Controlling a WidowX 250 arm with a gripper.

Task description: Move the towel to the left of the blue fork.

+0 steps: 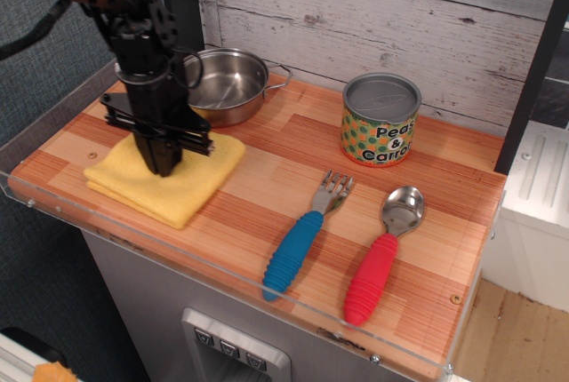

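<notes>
The yellow folded towel lies flat on the wooden counter, left of centre. My black gripper points straight down into the middle of the towel, its fingers closed together and pinching the cloth. The blue fork lies to the right of the towel, handle toward the front edge and silver tines pointing back. A strip of bare counter separates the towel's right corner from the fork.
A steel pot stands just behind the gripper, close to the arm. A peas-and-carrots can stands at the back centre. A red-handled spoon lies right of the fork. A clear plastic lip lines the counter's front edge.
</notes>
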